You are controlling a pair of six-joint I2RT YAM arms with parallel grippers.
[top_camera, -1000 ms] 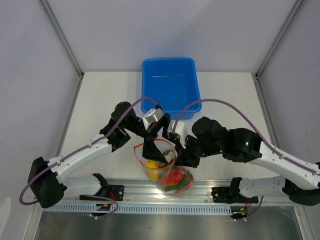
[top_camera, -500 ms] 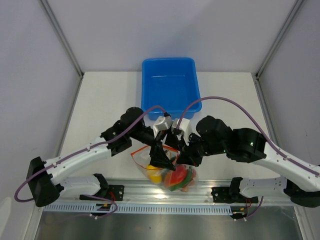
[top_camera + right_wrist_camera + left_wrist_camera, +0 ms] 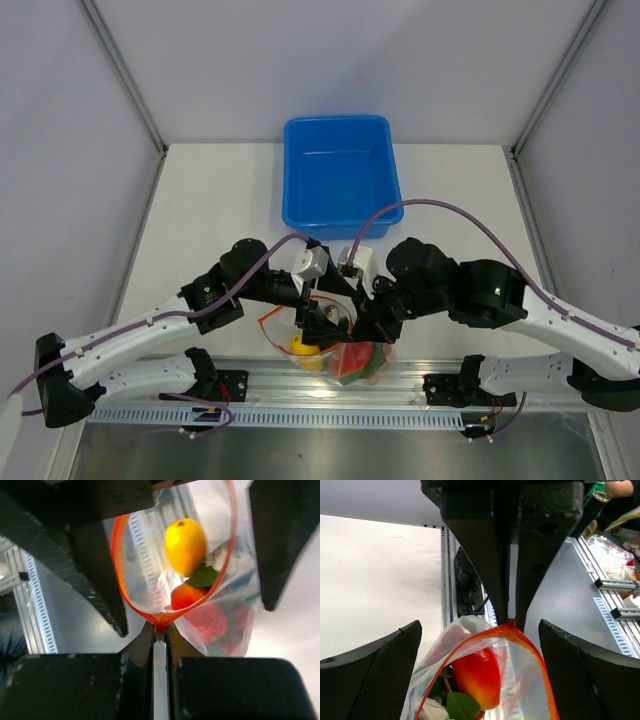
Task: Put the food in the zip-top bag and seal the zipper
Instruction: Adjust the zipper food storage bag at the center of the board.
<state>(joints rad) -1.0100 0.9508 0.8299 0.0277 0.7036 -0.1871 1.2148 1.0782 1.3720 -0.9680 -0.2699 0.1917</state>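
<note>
The clear zip-top bag (image 3: 332,348) hangs at the table's near edge with its mouth open. The food lies inside it: a yellow fruit (image 3: 300,347) (image 3: 185,546), a red-orange fruit (image 3: 477,672) and red and green pieces (image 3: 358,362). My right gripper (image 3: 160,629) (image 3: 366,326) is shut on one end of the orange-red zipper (image 3: 135,602) (image 3: 532,652), which loops open. My left gripper (image 3: 480,680) (image 3: 318,322) is open, one finger on each side of the bag's mouth, touching nothing that I can see. In the left wrist view the right gripper's fingertips (image 3: 500,610) pinch the zipper's far end.
A blue plastic tub (image 3: 340,175) stands at the back of the table, behind both arms. A metal rail (image 3: 280,385) with the arm bases runs along the near edge, just under the bag. White walls close in on both sides.
My left arm has kept its open gripper over the bag's mouth. The right gripper has kept its pinch, and the bag has shifted slightly.
</note>
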